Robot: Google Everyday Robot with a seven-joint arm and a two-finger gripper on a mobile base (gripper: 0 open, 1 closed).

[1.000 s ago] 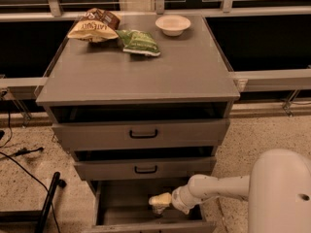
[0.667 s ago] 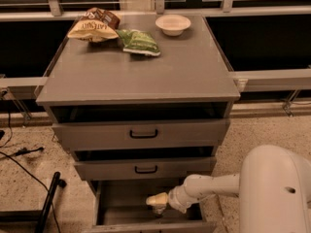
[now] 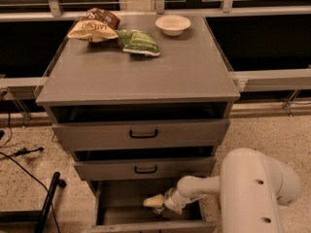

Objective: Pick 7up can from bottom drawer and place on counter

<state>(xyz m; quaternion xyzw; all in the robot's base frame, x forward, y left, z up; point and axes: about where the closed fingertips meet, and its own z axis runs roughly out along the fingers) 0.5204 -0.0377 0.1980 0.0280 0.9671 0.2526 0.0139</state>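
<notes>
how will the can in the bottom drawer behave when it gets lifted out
The can sits sideways at the gripper, low inside the bottom drawer. It is round, so it would probably roll if let go there. Its smooth metal skin looks slippery and likely thin; a hard squeeze may dent it.

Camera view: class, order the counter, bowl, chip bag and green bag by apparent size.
Largest: counter.
Next: chip bag, then green bag.
Smallest: bowl.
The gripper sits low in the bottom drawer.
</notes>
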